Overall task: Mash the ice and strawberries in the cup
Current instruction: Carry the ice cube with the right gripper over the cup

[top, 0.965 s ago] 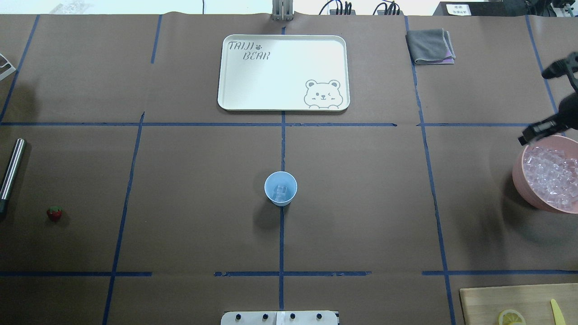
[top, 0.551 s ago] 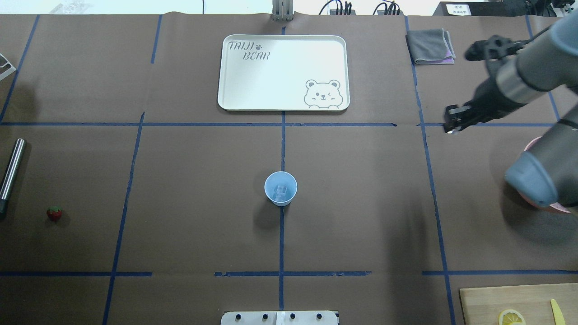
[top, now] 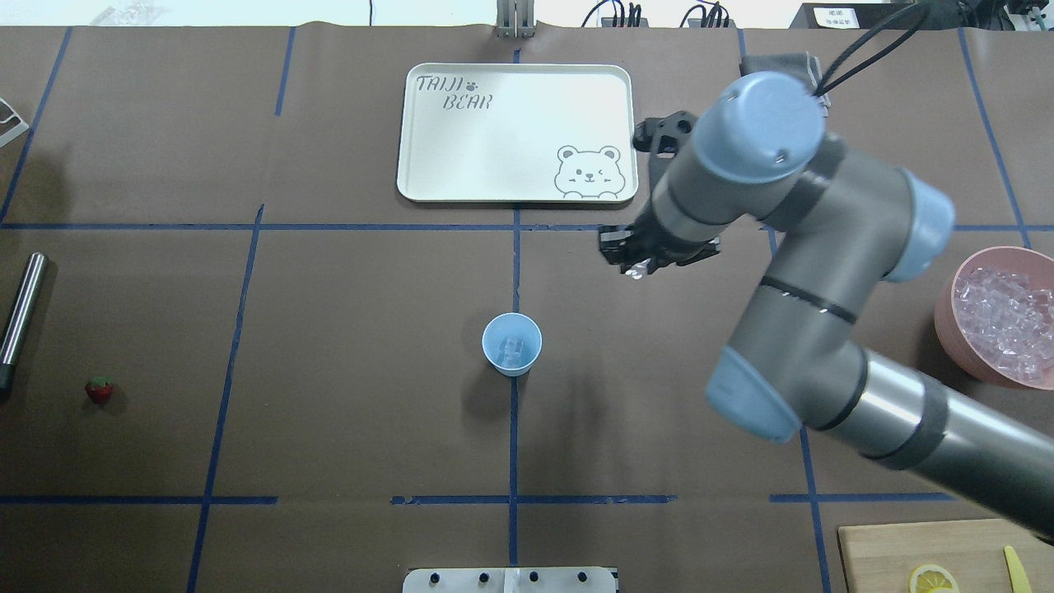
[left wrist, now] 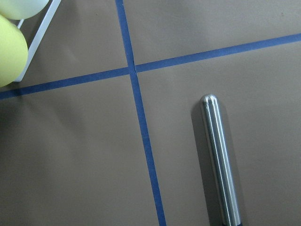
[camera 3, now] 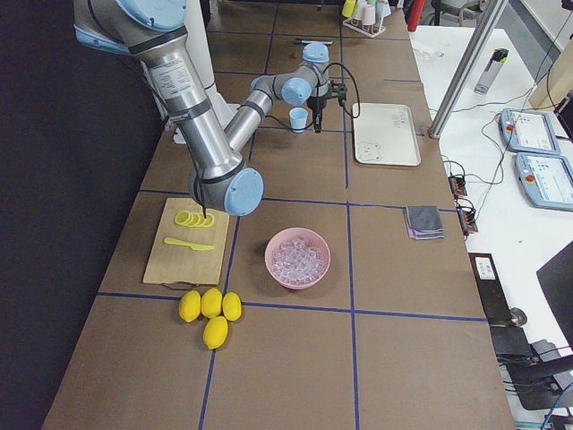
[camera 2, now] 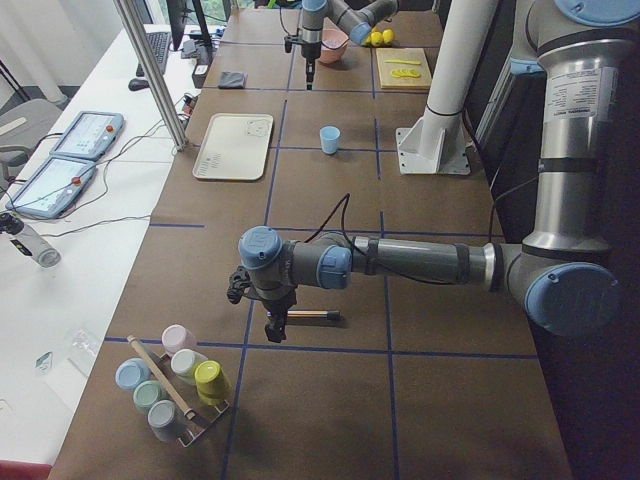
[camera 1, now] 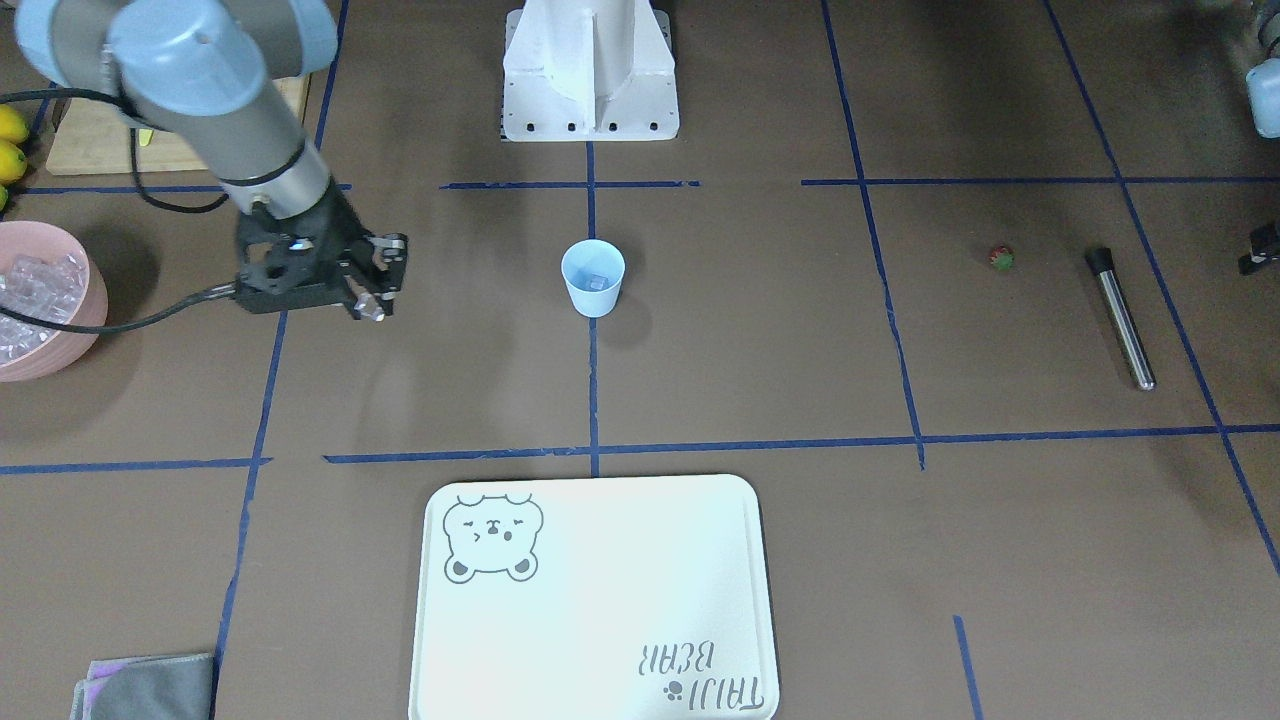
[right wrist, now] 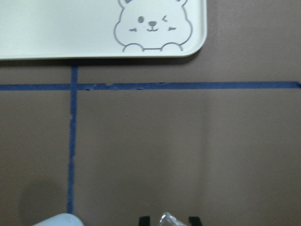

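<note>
The pale blue cup (top: pixel 511 344) stands upright at the table's middle with a clear ice cube (top: pixel 512 349) inside. My right gripper (top: pixel 634 268) hangs above the table, right of and beyond the cup, shut on another ice cube (right wrist: pixel 170 220). It also shows in the front view (camera 1: pixel 372 310). The red strawberry (top: pixel 100 389) lies at the far left beside a metal rod (top: pixel 22 309). My left gripper (camera 2: pixel 275 325) hovers by that rod in the exterior left view; I cannot tell if it is open or shut.
A pink bowl (top: pixel 947 317) full of ice sits at the right edge. A white bear tray (top: pixel 517 193) lies beyond the cup. A cutting board (top: pixel 906 548) with lemon slices is at the near right. A rack of cups (camera 2: pixel 175 385) stands past the rod.
My right arm has swung from over the pink bowl leftward across the table, towards the cup, carrying the ice cube. The cup, strawberry and rod have not moved.
</note>
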